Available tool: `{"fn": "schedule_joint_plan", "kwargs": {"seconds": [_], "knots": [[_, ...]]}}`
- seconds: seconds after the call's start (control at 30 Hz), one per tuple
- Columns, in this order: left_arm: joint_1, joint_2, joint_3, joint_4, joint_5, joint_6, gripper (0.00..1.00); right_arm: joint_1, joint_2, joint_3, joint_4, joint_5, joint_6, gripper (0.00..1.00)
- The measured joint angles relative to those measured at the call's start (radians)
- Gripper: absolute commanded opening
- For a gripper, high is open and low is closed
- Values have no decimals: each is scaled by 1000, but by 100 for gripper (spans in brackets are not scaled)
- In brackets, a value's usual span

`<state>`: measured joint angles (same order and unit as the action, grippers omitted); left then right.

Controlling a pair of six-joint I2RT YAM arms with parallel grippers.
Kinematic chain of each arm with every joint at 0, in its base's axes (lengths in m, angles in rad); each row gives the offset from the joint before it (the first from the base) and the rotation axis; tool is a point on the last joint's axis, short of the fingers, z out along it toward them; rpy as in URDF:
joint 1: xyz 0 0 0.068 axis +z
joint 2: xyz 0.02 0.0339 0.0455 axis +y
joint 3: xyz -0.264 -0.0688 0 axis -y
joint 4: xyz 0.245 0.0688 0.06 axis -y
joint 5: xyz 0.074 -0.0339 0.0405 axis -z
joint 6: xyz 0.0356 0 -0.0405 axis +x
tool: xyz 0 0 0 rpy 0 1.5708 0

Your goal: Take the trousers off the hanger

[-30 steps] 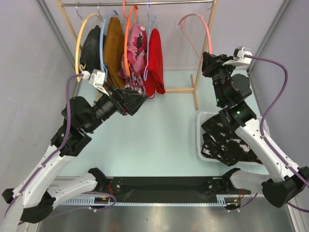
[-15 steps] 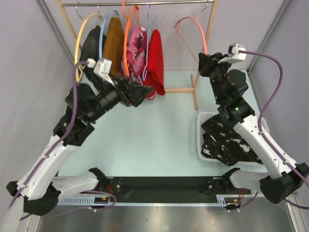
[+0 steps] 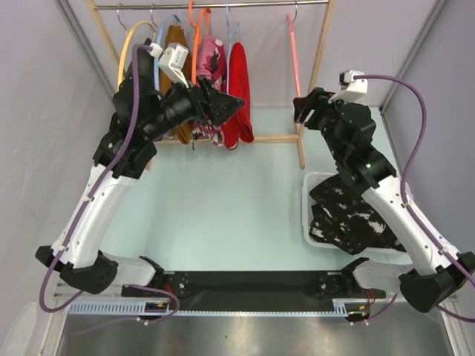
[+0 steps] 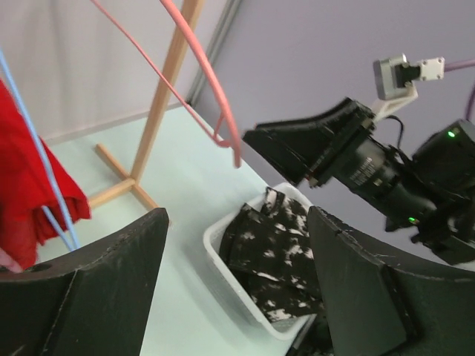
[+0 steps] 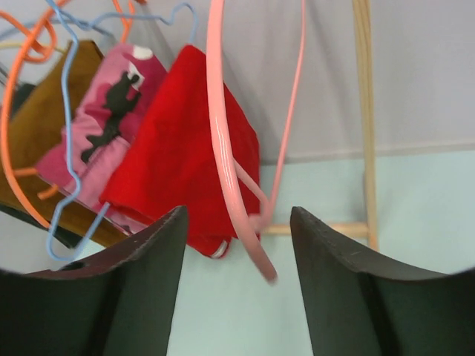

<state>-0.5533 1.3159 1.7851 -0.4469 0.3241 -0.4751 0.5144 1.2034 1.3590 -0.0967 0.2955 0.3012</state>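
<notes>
Pale green desk (image 3: 245, 208), rack (image 3: 323, 37) at far edge. Right pincer (image 5: 237, 222) just let go of bare pink hanger (image 3: 294, 52), jaws apart. Black splotched trousers (image 3: 349, 215) lie in bin (image 3: 306, 215), near right. Left pincer (image 3: 230, 104), wide and empty, risen beside red trousers (image 3: 239, 96), still hung: likely next.

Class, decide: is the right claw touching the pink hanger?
Apart. The right wrist view shows the pink hanger hanging between the fingers of the open right claw, with background visible on both sides.
</notes>
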Motion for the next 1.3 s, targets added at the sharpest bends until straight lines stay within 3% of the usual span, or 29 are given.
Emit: {"fn": "schedule_joint_plan", "kwargs": {"seconds": [0.27, 0.57, 0.73, 1.03, 1.3], "knots": [[21, 57, 74, 0, -84, 93, 80, 28, -103, 27, -301, 63, 40, 68], [51, 211, 182, 11, -173, 191, 85, 80, -346, -133, -539, 96, 192, 78], [119, 332, 293, 1, -133, 193, 85, 107, -361, -220, -653, 113, 301, 90], [213, 449, 336, 30, 30, 112, 82, 113, -520, -396, -688, -37, 326, 89], [214, 518, 346, 57, 102, 63, 61, 115, -578, -404, -663, -197, 317, 84]]}}
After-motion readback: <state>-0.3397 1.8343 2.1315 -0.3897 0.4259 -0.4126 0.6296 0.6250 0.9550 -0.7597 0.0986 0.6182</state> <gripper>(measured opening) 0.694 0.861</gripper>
